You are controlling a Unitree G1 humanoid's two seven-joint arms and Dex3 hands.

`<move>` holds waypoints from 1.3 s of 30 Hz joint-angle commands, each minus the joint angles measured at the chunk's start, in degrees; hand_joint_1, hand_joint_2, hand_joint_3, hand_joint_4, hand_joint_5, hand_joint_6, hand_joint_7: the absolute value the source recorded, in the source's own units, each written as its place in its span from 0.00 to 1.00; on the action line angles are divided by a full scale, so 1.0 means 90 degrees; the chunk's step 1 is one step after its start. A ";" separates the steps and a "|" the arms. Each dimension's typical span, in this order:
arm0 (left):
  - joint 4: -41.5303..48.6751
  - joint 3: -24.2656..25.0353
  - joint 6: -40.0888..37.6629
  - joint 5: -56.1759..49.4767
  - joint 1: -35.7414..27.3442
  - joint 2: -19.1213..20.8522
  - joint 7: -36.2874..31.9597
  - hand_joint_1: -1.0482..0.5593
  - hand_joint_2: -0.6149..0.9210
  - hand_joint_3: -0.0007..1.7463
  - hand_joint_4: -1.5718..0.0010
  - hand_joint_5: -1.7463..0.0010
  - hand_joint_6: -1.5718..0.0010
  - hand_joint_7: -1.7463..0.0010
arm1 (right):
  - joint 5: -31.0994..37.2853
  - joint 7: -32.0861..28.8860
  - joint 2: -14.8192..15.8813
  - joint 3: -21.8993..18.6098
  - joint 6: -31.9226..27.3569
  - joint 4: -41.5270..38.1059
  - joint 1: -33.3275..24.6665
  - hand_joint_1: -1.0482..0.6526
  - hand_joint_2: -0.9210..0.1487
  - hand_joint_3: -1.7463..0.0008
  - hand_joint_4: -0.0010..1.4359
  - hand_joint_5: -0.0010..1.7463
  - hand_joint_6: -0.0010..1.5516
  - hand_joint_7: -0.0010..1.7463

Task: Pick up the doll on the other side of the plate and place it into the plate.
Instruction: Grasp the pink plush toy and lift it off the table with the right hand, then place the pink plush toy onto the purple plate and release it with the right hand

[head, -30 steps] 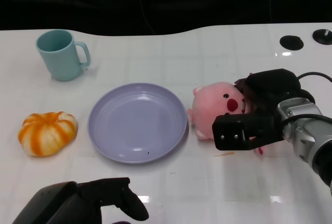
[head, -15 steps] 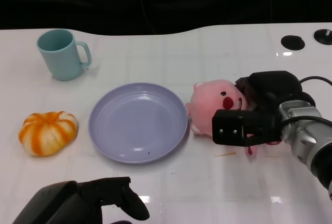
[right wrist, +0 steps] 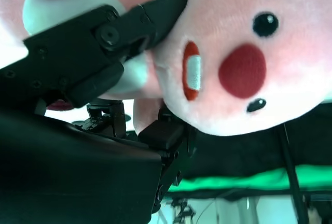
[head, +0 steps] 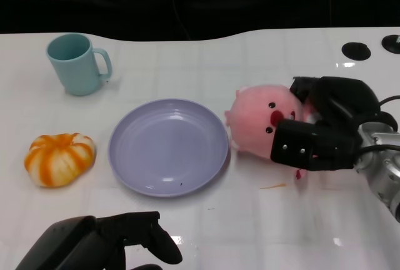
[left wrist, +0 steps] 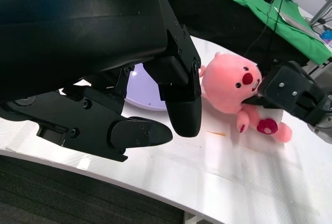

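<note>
A pink plush doll (head: 259, 122) with a red nose sits just right of the lilac plate (head: 167, 145), its head near the plate's right rim. My right hand (head: 319, 129) grips the doll's body, fingers wrapped round it; the right wrist view shows the doll's face (right wrist: 249, 63) close up with a finger (right wrist: 129, 27) pressed against it. In the left wrist view the doll (left wrist: 238, 86) and the right hand (left wrist: 293, 92) sit beyond the plate (left wrist: 148, 86). My left hand (head: 106, 245) hangs still at the front left, fingers curled and holding nothing.
A teal mug (head: 78, 64) stands at the back left. An orange-and-white pumpkin (head: 59, 159) lies left of the plate. Two black round holes (head: 356, 49) mark the table's far right corner. A small orange scrap (head: 273, 186) lies in front of the doll.
My right hand has closed further on the doll and tilted it, its body still on the table. The left hand has stayed put.
</note>
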State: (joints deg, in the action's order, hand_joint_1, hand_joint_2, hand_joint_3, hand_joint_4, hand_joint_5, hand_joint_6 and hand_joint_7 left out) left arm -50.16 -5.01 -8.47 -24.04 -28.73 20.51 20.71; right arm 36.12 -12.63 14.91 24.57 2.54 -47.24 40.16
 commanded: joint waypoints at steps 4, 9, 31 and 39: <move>-0.0061 -0.0123 0.0321 -0.0070 -0.0081 0.0086 -0.0024 0.53 0.98 0.22 0.59 0.03 0.52 0.50 | -0.0176 -0.0134 0.0230 -0.0420 0.0086 0.0535 -0.0211 0.49 0.41 0.35 0.68 1.00 0.49 1.00; 0.0017 -0.0064 0.0443 0.0019 -0.0135 0.0110 -0.0034 0.53 0.98 0.22 0.59 0.05 0.53 0.51 | -0.0353 -0.0094 0.0168 -0.0729 -0.0030 0.0918 -0.0312 0.51 0.45 0.33 0.68 1.00 0.49 1.00; -0.0021 -0.0536 0.0322 -0.0373 0.0000 0.0028 -0.0114 0.52 1.00 0.22 0.60 0.03 0.53 0.51 | -0.0521 0.1232 -0.1035 -0.0484 -0.0408 0.2249 0.0269 0.48 0.56 0.19 0.71 1.00 0.52 1.00; -0.0084 -0.0767 0.0192 -0.0573 0.0026 -0.0043 -0.0120 0.52 0.99 0.22 0.61 0.02 0.54 0.49 | -0.0416 0.1482 -0.1814 -0.0061 -0.0931 0.1606 0.0796 0.48 0.55 0.22 0.70 1.00 0.51 1.00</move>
State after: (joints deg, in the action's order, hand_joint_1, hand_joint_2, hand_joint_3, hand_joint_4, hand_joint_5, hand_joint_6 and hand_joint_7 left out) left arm -48.53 -9.47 -9.64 -27.38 -27.65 19.50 19.57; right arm 32.45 0.59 -0.75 23.74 -5.35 -31.78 45.49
